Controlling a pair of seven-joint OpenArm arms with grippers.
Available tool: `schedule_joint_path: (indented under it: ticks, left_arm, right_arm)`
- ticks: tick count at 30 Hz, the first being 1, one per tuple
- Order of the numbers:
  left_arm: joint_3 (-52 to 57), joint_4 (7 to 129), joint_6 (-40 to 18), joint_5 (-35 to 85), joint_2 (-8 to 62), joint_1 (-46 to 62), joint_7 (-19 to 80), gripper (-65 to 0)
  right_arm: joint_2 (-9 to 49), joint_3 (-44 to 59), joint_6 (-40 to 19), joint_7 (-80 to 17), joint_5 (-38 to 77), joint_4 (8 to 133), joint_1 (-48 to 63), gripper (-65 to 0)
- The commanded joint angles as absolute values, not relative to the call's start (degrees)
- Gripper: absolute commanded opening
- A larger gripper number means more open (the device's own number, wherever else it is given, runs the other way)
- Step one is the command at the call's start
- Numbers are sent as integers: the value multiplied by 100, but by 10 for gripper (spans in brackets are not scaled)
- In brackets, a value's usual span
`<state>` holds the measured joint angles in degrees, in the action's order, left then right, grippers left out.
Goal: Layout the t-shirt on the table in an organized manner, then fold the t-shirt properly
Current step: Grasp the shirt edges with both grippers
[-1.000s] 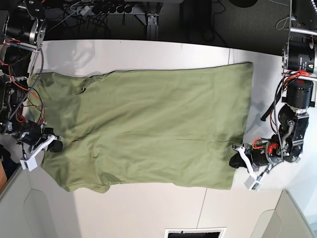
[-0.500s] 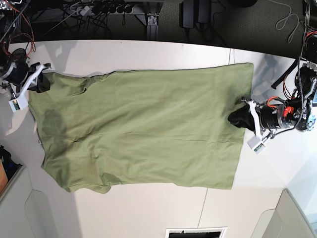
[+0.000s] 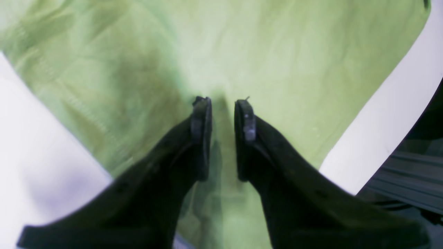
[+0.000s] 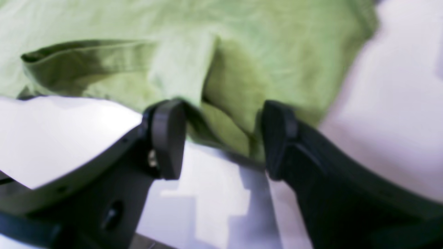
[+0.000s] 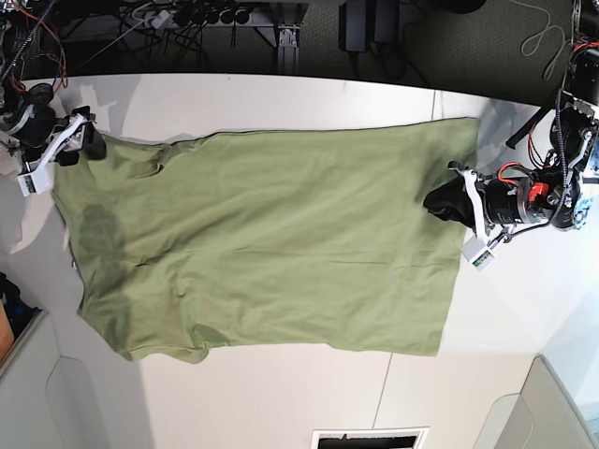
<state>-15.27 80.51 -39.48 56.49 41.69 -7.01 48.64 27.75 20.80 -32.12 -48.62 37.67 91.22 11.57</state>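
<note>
The olive-green t-shirt lies spread flat on the white table, hem at the right and sleeves at the left. My left gripper hovers above the cloth near the hem at the right. In the left wrist view its fingers are nearly together with nothing between them. My right gripper is at the far left sleeve. In the right wrist view it is wide open, and a folded sleeve edge lies between the fingers just above the table.
Cables and dark equipment lie beyond the table's far edge. A dark rectangular opening sits at the near edge. Grey panels stand at the bottom corners. A thin seam crosses the tabletop.
Both grippers have moved from the shirt's near side toward its far side. The right gripper went up to the far sleeve, and the left gripper went up along the hem.
</note>
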Motion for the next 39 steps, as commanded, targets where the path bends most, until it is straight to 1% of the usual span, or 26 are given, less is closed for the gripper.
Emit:
schedule_joint_path:
  ticks: [1,3,4,7,15,16,19,23,24,26,30,33,39]
  left_arm:
    - [-1455,8136,-4000,5754,4268,-808,4764,-501]
    - [-1455,8136,-4000,5666,4268,-808,4646,-501]
    - [-1455,8136,-4000,5548,4268,-808,4584,-501]
    - [-1455,8136,-4000,5282,4270,-808,4521,-501]
    - [-1455,8136,-4000,5288,4261,-777,4475,-501]
    - [-1455,8136,-4000,5288,4250,-773,4475,-501]
    - [-1455,8136,-4000,5277,4171,-760,4480,-501]
    - [-1455,8136,-4000,5249,4086,-757,4482,-501]
    - [-1455,8136,-4000,5223,4075,-744,4480,-501]
    - [-1455,8136,-4000,5155,4062,-727,4480,-501]
    - [-1455,8125,-4000,5065,4064,-729,4480,-501]
    - [-1455,8125,-4000,4897,4064,-727,4480,-501]
    - [-1455,7950,-4000,4814,4062,-650,4482,-501]
  right_arm:
    - [2871,2056,-3240,-4751,3859,9203,1100,-352]
    - [2867,2012,-3238,-4755,3892,9229,1098,-427]
    - [2869,2012,-3238,-4755,3970,9249,1098,-446]
    - [2864,2014,-3236,-4755,4032,9373,1098,-449]
    - [2838,2012,-3238,-4757,4029,9594,1100,-449]
    - [2838,2012,-3236,-4759,4027,9590,1100,-455]
    - [2840,2012,-3236,-4781,3986,9588,1100,-512]
    - [2838,2012,-3236,-4781,3986,9588,1103,-515]
    - [2838,2012,-3236,-4786,3986,9588,1107,-540]
    - [2838,2012,-3236,-4875,3990,9588,1116,-650]
    - [2840,2012,-3238,-5205,4007,9590,1118,-650]
    - [2842,2062,-3240,-5640,4272,9590,1153,-650]
    - [2856,2497,-3387,-5723,4700,9832,1861,-650]
